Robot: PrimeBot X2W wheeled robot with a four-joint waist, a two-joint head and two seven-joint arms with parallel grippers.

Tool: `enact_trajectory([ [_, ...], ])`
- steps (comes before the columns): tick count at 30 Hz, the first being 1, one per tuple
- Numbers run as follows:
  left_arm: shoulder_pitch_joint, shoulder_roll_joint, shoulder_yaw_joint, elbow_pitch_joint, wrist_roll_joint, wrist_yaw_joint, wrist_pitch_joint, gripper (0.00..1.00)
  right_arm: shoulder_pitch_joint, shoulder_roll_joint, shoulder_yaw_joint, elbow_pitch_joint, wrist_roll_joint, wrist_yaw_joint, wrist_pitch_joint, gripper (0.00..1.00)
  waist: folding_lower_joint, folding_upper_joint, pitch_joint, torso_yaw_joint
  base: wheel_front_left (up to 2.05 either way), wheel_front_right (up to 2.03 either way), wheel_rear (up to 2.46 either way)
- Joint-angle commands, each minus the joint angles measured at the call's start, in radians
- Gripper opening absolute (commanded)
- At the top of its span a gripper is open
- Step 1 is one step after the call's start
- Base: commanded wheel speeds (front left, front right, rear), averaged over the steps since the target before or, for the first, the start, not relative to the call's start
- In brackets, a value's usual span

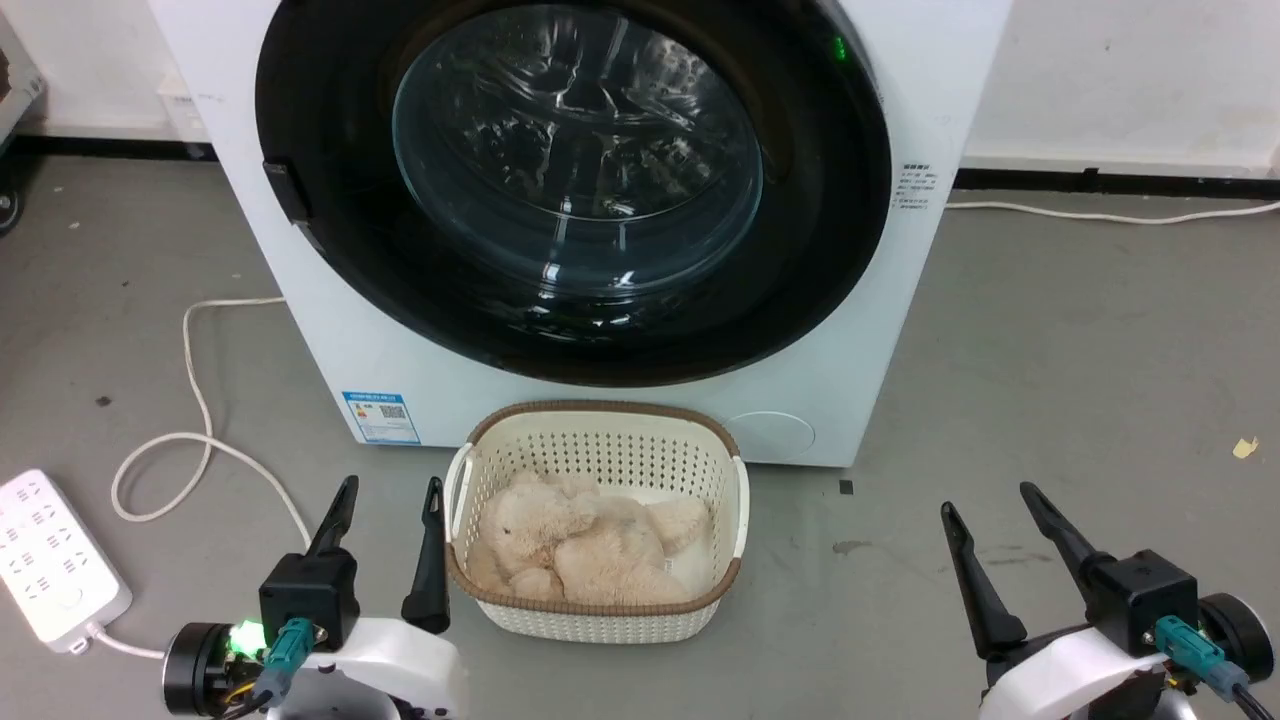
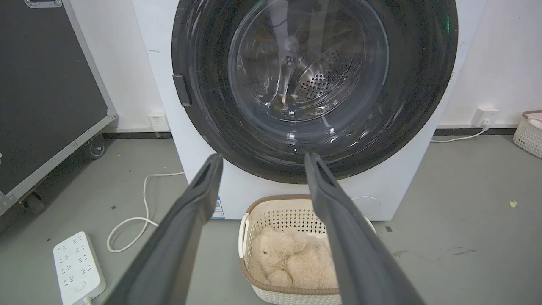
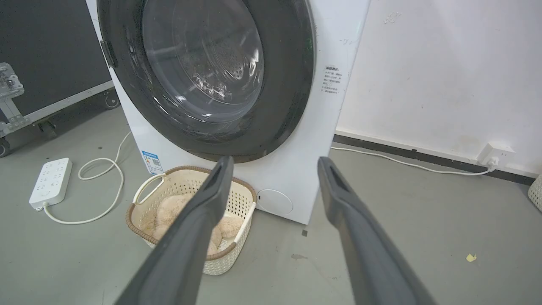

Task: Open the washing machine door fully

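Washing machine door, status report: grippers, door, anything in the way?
Left gripper open, empty. Right gripper open, empty. Washing machine door shut, untouched. Basket with plush toy on floor below door.

Basket [image 1: 600, 412] in front below door [image 1: 330, 200]; floor [image 1: 1050, 400] open L & R

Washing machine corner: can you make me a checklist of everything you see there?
Surface: grey floor, a few small marks.
Job's things: washing machine door looks shut on the white washing machine.
Clutter: basket with a plush toy, in front of the machine.
Grippers: left gripper and right gripper open, empty, apart from the door.
Cables: power strip and looped white cord left; second cord right.
Surroundings: white wall, black wheeled case.
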Motion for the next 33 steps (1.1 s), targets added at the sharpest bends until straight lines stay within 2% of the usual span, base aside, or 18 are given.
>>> enact_trajectory([
  [1,-0.004,0.0,-0.006,-0.01,-0.005,0.004,-0.011,1.0,-0.022,-0.009,0.001,-0.003,0.003,0.0,-0.01,1.0,0.0,0.0,0.009,0.002,0.0,0.0,0.0],
  [13,-0.034,0.0,-0.028,-0.037,-0.016,0.016,-0.041,1.0,-0.135,-0.061,0.003,-0.006,0.075,0.0,-0.011,1.0,0.0,0.0,0.085,0.026,0.0,0.0,0.0],
  [18,-0.049,0.0,-0.04,-0.05,-0.021,0.022,-0.055,1.0,-0.204,-0.073,-0.029,0.003,0.15,0.0,-0.001,1.0,0.0,0.0,0.118,0.042,0.0,0.0,0.0],
  [20,-0.053,0.0,-0.044,-0.054,-0.024,0.025,-0.059,1.0,-0.224,-0.074,-0.04,0.009,0.18,0.0,0.007,0.22,0.0,0.0,0.126,0.047,0.0,0.0,0.0],
  [21,-0.055,0.0,-0.046,-0.056,-0.025,0.027,-0.061,1.0,-0.235,-0.071,-0.048,0.013,0.2,0.0,0.013,0.0,0.0,0.0,0.13,0.049,0.0,0.0,0.0],
  [33,-0.069,0.0,-0.056,-0.072,-0.035,0.036,-0.086,1.0,-0.416,-0.047,-0.155,0.083,0.423,-0.001,0.13,0.0,0.0,0.0,0.181,0.074,0.0,0.0,0.0],
])
